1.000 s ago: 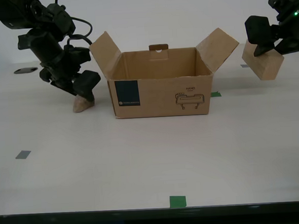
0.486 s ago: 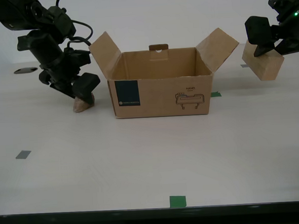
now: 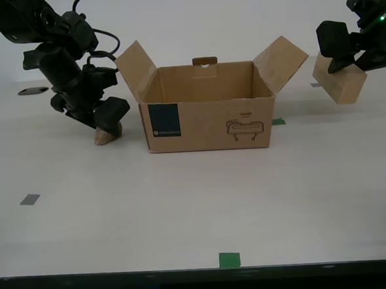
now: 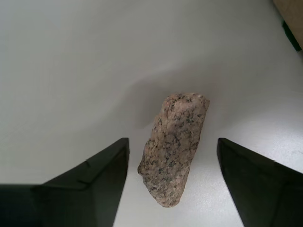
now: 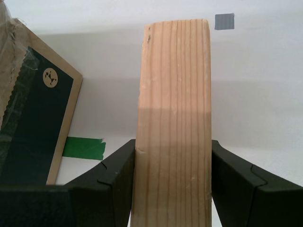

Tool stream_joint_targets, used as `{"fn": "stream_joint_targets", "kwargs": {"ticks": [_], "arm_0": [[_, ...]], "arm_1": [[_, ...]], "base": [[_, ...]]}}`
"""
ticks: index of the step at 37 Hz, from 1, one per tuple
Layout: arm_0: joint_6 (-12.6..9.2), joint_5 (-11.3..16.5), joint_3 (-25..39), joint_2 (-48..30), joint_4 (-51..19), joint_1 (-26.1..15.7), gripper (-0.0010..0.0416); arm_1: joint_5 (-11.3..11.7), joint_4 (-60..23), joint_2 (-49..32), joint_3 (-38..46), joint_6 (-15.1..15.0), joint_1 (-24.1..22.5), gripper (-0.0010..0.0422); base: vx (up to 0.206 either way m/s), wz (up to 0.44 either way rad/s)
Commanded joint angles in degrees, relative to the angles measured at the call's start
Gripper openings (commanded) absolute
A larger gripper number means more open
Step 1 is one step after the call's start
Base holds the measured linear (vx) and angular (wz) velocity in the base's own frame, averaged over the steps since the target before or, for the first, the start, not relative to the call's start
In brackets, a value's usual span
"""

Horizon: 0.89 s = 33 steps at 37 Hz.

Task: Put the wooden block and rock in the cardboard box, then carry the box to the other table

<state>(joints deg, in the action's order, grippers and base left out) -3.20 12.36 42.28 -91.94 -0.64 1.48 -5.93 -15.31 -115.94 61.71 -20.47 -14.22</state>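
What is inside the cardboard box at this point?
The cardboard box shows only bare inner walls; its floor is hidden behind the front wall. The rock lies outside, and the wooden block hangs in my first pincer.

The cardboard box (image 3: pixel 207 104) stands open-topped, its 2 side flaps splayed outward and a rear flap upright, leaving the mouth free from above. The raised flap at the exterior view's right juts between the mouth and the wooden block (image 3: pixel 340 78). White tabletop (image 3: pixel 196 203) around the rock (image 4: pixel 173 147) lies bare, with gaps either side between the fingers (image 4: pixel 94 184).
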Motion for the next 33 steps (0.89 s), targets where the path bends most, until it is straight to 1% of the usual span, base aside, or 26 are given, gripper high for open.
{"fn": "stream_joint_targets", "kwargs": {"ticks": [1,5,9,18,22,29,33], "arm_0": [[-0.09,-0.09,0.04,-0.02,0.15,-0.04,-0.0001],[-0.09,-0.07,0.04,-0.02,0.15,-0.04,-0.0001],[-0.09,-0.09,0.04,-0.02,0.17,-0.04,-0.0001],[-0.09,-0.09,0.04,-0.02,0.15,-0.04,-0.0001],[-0.09,-0.09,0.04,-0.02,0.15,-0.04,-0.0001],[-0.11,-0.07,0.04,-0.02,0.15,-0.04,-0.0001],[-0.11,-0.09,0.04,-0.02,0.15,-0.04,-0.0001]], "arm_1": [[-0.13,-0.04,-0.02,0.02,0.48,-0.04,0.02],[-0.13,-0.04,-0.02,0.02,0.57,-0.07,0.0158],[-0.13,-0.02,-0.04,-0.02,0.59,-0.07,0.0125],[-0.13,-0.04,-0.04,-0.04,0.63,-0.07,0.0069],[-0.13,-0.02,-0.04,-0.09,2.05,-0.07,0.0061],[-0.13,0.07,-0.04,-0.17,1.84,-0.07,0.0065],[-0.13,0.5,-0.04,-0.83,2.62,-0.07,0.0066]], "base": [[0.0,0.0],[0.0,0.0],[0.0,0.0],[0.0,0.0],[0.0,0.0],[0.0,0.0],[0.0,0.0]]}}
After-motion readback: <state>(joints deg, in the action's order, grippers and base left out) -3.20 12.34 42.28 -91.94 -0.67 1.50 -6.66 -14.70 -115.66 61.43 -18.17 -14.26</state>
